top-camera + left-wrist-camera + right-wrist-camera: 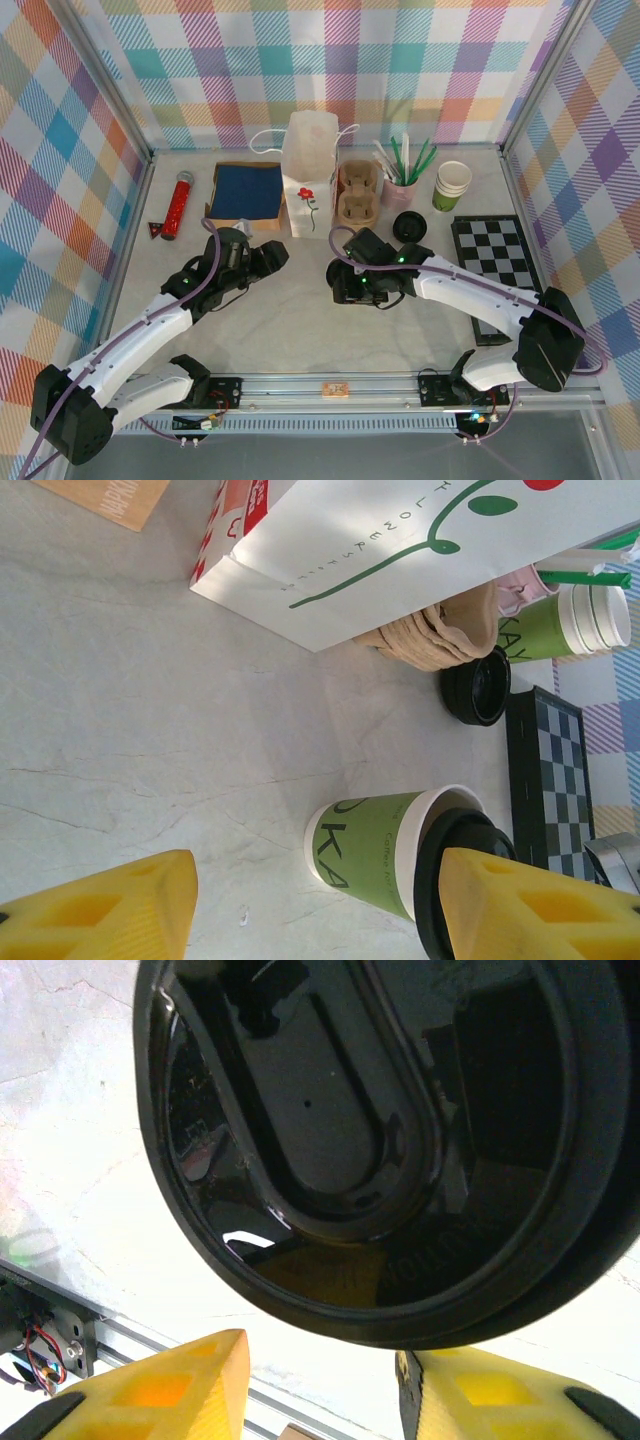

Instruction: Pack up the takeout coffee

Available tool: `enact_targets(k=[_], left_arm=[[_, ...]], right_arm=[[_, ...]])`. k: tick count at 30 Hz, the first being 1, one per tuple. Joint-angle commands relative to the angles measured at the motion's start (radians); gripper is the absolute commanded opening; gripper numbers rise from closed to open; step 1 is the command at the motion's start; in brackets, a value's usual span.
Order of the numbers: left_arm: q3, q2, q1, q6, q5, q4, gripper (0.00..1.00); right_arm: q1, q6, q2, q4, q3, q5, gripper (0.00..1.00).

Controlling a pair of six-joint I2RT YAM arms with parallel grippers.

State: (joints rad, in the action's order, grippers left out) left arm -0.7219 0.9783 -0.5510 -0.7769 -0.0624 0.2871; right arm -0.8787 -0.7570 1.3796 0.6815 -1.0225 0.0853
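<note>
The left gripper (315, 905) hangs well above the worktop (290, 330) with its jaws released and nothing between them, facing the white paper bag (308, 170) that stands upright at the rear. The takeout coffee (400, 852) stands upright on the worktop in front of the bag and apart from it, well to the right of the left gripper and directly under the right gripper (320, 1385). That gripper looks down on the black lid (380, 1140) with its jaws part open and grasping nothing; the gap between them looks narrower than the lid. The step in hand seems to be taking hold of the cup, so the right jaws should probably widen, drop past the lid's rim and close on the green paper wall (a pinch on the lid alone could pop it off). A gentle squeeze should do, since paper buckles. After that comes a level lift, high enough to clear the tall bag's mouth, with the left jaws steadying the bag.
</note>
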Motion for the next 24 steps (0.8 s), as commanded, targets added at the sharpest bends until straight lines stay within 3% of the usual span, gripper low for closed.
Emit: enact_targets(k=[1,24], left_arm=[[0.012,-0.016,0.013,0.007,-0.014,0.015,0.65],[0.027,-0.049,0.016,0.010,-0.004,0.035,0.64]], right_arm=[[-0.006,-0.020,0.013,0.015,-0.028,-0.024,0.43],[0.002,-0.038,0.015,0.013,-0.047,-0.080,0.43]])
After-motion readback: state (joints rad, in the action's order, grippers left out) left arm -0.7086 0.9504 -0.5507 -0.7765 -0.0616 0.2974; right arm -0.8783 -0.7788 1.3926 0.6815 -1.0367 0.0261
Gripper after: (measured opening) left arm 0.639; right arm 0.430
